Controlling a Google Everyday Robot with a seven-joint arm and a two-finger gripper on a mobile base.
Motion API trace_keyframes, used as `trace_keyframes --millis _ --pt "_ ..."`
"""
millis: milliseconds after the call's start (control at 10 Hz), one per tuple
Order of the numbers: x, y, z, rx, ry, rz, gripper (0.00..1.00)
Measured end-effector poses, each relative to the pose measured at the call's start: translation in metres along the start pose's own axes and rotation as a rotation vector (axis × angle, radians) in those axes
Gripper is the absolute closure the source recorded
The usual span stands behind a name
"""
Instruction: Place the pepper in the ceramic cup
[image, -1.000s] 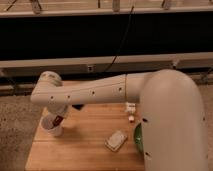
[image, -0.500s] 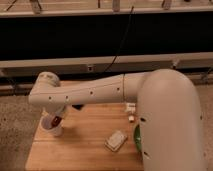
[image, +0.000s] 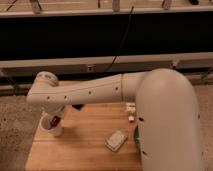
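Note:
The white ceramic cup (image: 51, 127) stands at the left edge of the wooden table (image: 80, 152). My gripper (image: 56, 119) hangs from the white arm directly over the cup's mouth, pointing down into it. It is shut on the pepper (image: 55, 121), a small dark red shape showing at the cup's rim. The arm's wrist hides most of the gripper but only part of the inside of the cup.
A pale flat sponge-like block (image: 116, 141) lies on the table's right half. The rim of a green bowl (image: 136, 140) peeks out beside my arm's large white housing. Two small white items (image: 131, 107) sit at the back. Speckled floor lies to the left.
The arm has shifted only slightly above the cup. The gripper stays shut with the pepper at the cup's mouth, and the cup has not moved.

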Motion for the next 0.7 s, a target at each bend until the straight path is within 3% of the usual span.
trace_keyframes --millis 700 --pt "-0.001 -0.0088 -0.0082 0.003 0.015 -0.02 1.0"
